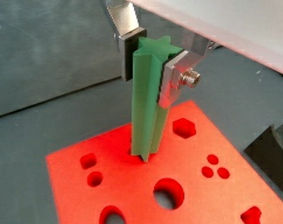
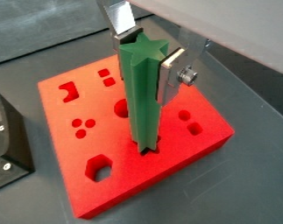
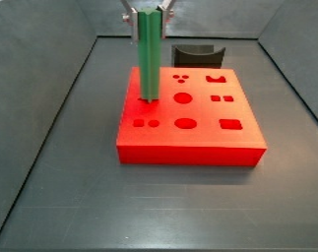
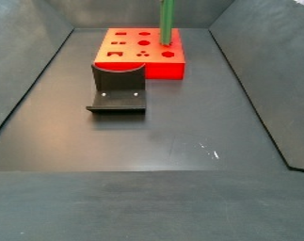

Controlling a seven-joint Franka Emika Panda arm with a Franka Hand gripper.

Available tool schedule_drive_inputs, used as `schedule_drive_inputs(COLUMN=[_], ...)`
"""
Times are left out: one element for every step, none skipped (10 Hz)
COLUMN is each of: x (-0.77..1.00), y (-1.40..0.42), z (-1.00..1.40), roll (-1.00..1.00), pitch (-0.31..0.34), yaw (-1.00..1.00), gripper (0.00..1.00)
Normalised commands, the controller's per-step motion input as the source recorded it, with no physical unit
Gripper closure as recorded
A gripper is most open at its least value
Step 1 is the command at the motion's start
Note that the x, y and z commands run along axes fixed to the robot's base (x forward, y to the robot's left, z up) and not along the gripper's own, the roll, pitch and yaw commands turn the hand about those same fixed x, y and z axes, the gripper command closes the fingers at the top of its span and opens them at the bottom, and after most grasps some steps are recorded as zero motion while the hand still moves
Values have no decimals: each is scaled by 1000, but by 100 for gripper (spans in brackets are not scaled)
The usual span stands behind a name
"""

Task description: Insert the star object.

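Closest to the wrist cameras, the gripper [image 1: 152,54] is being seen with its silver fingers [image 1: 175,77] closed on the top of the green rod [image 1: 147,105], dark pads pressed against opposite ridged sides; the same grip is being shown in both wrist views [image 2: 146,61]. Rod is being held upright, star-shaped top end visible between the fingers [image 2: 171,74]. Its lower end is being seated at a hole in the red block [image 1: 120,171], near one edge of the block; how deep it is sitting cannot be told. Most of the rod [image 2: 143,96] is standing clear above the block [image 2: 85,188]. Other cutouts of various shapes are being seen across the block's top face, all unfilled. In a side view the rod [image 3: 148,57] is rising from the block's [image 3: 188,148] left rear part, gripper [image 3: 148,14] at the frame's top edge, only partly shown. In a side view the rod [image 4: 167,24] is being seen at the block's [image 4: 161,68] right side, its top cut off by the frame, gripper out of frame there. Fixture [image 4: 118,89] is standing on the dark floor just beside the block; in a side view it [image 3: 198,53] is showing behind the block.
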Motion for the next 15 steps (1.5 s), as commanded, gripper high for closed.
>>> schedule_drive_inputs(x=[-26,0,0,49,0,0,40,54,71,100,134,143,106,26,0], y=[0,-86,-54,-49,-49,-109,-120,-57,0,0,0,0,0,0,0], z=[0,0,-29,-6,0,0,0,0,0,-66,-97,-129,-197,-320,-406], roll=[0,0,34,20,0,0,0,0,0,0,0,0,0,19,79], pitch=[0,0,0,0,0,0,0,0,0,0,0,0,0,0,0], yaw=[103,137,209,234,11,0,0,0,0,0,0,0,0,0,0], gripper=[100,100,100,100,100,100,100,100,100,100,100,100,100,100,100])
